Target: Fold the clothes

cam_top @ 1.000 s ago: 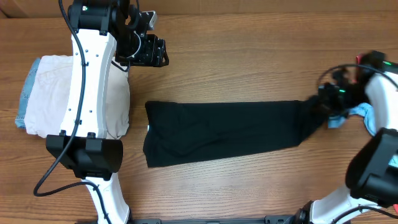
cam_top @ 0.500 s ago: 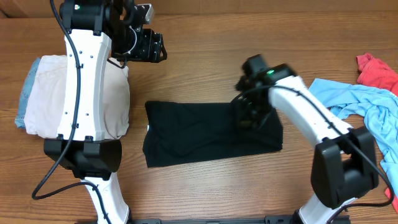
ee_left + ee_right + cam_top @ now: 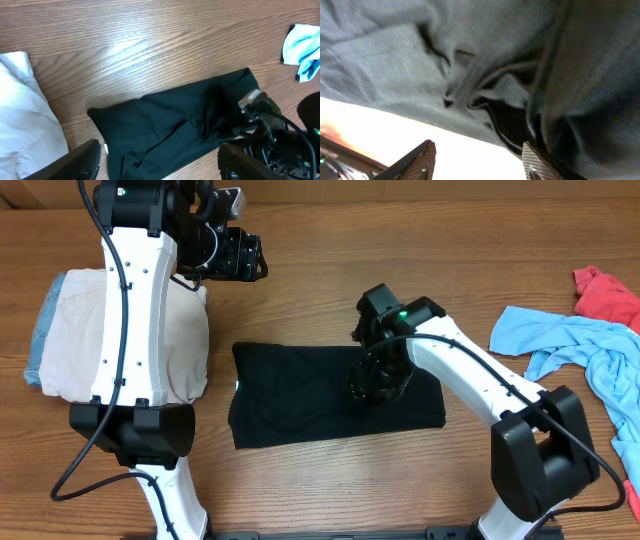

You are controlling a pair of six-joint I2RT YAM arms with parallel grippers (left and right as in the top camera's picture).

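Note:
A black garment (image 3: 290, 395) lies in the middle of the wooden table, its right part doubled back over itself. My right gripper (image 3: 378, 385) hovers low over the folded right part. In the right wrist view the gripper (image 3: 480, 162) is open, with bright table between the fingers and dark, wrinkled cloth (image 3: 420, 60) just beyond the right fingertip. My left gripper (image 3: 240, 258) hangs high above the table's back left, open and empty. In the left wrist view this gripper (image 3: 160, 165) looks down on the black garment (image 3: 165, 120) and the right arm (image 3: 270, 130).
A stack of folded pale clothes (image 3: 70, 330) sits at the left, partly under my left arm. A light blue garment (image 3: 570, 345) and a red one (image 3: 605, 290) lie crumpled at the right edge. The pale stack (image 3: 25, 115) also shows in the left wrist view.
My right arm carried the black garment's right end leftward over the rest, shortening it, then its jaws opened and let the cloth go. The left arm barely moved.

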